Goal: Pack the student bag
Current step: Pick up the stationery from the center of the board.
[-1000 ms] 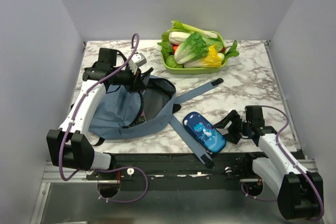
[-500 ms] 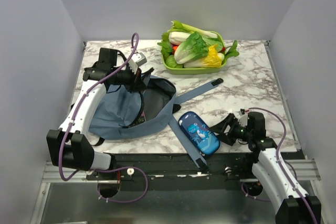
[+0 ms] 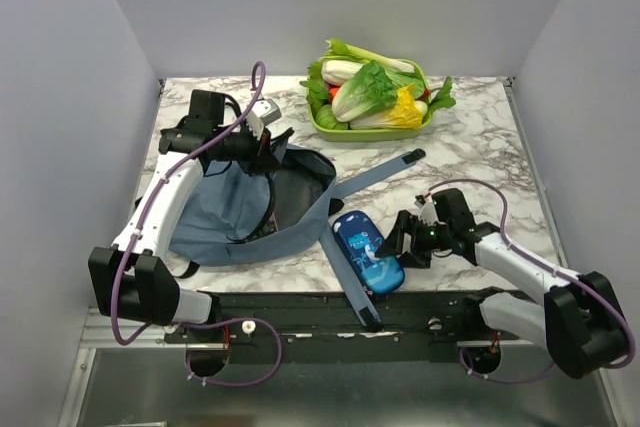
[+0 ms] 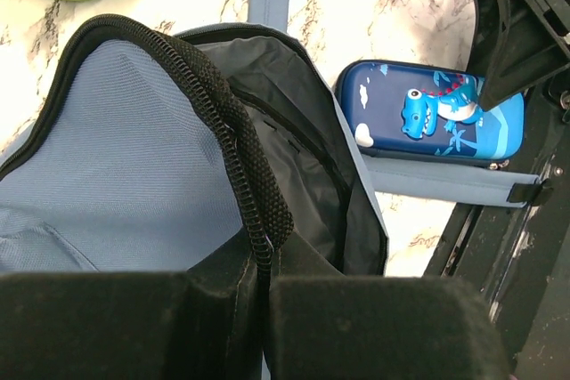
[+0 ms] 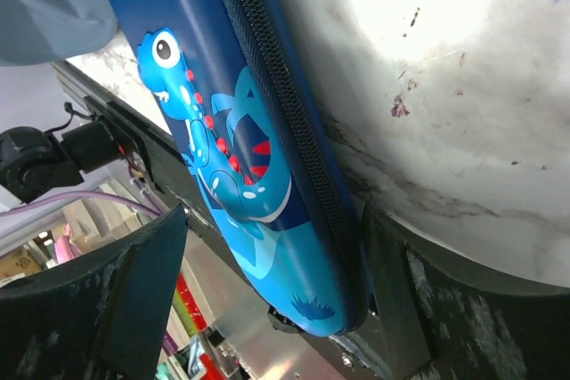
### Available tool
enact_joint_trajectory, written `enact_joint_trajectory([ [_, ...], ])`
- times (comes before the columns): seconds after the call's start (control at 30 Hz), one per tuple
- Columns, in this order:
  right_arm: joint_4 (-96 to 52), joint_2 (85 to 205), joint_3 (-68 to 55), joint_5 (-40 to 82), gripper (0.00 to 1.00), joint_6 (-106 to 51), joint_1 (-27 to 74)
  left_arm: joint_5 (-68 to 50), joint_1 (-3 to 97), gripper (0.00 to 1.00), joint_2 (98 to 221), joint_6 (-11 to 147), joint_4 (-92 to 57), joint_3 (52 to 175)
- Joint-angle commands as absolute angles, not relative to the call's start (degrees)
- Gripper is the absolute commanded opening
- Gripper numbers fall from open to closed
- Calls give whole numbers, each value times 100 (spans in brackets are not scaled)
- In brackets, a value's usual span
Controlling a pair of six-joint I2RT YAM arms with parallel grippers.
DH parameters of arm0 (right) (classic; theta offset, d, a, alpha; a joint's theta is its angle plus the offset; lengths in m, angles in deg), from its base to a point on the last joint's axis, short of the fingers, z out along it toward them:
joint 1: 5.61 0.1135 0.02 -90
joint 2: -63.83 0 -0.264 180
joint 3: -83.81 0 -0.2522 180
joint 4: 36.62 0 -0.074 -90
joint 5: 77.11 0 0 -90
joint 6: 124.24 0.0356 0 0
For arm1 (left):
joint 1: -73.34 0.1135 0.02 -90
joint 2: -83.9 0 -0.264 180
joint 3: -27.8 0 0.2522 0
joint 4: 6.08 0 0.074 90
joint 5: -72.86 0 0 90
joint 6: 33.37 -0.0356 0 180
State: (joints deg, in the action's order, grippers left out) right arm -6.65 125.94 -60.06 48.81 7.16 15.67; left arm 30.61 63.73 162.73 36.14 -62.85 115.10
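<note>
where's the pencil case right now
Top view: the dinosaur pencil case lies near the table's front edge, between the backpack and the right hand.

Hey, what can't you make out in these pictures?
Left wrist view: left tool hides the bottom of the student bag.
Right wrist view: top edge cuts off the far end of the pencil case.
Top view: too small to tell whether the right tool touches the case.
Top view: vegetables cover the floor of the green tray.
</note>
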Motion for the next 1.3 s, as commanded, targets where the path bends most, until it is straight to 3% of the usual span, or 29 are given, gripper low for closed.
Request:
enact_joint_trajectory([
  [0.0, -932, 13131, -5913, 5199, 87, 233, 1645, 3261, 6288, 9, 16133, 3650, -6308, 11750],
  [0.3, -1512, 13352, -5923, 5455, 87, 688, 2259, 3287, 6253, 9, 16213, 3826, -6177, 11750],
  [1.1, -3085, 15453, -3699, 4611, 78, 1954, 3253, 3146, 6200, 9, 16257, 3738, -6247, 11794],
  [1.27, -3192, 15594, -3690, 4691, 70, 1990, 3385, 3146, 6200, 9, 16248, 3712, -6256, 11776],
])
